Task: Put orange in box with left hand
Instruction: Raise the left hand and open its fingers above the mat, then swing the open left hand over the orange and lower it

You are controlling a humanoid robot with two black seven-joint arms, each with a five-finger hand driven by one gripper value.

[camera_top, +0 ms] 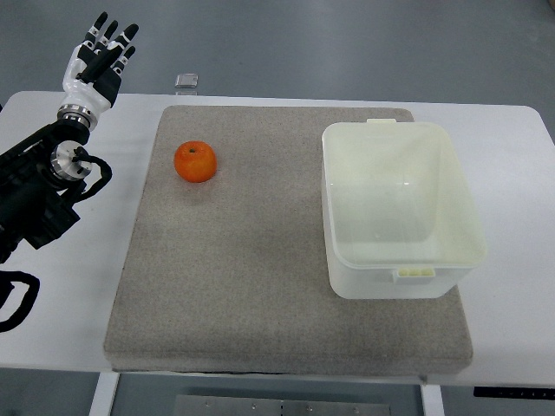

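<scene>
An orange (195, 161) lies on the grey mat (251, 286) toward its far left. A pale translucent plastic box (401, 206) stands open and empty on the right of the mat. My left hand (100, 54) is at the far left corner of the table, up and left of the orange and well apart from it. Its fingers are stretched out and hold nothing. The left arm (39, 191) comes in along the left edge. The right arm does not show.
The white table (520, 329) carries the mat. A small clear object (186, 81) lies at the table's far edge beyond the mat. A black cable loop (17, 299) hangs at the left edge.
</scene>
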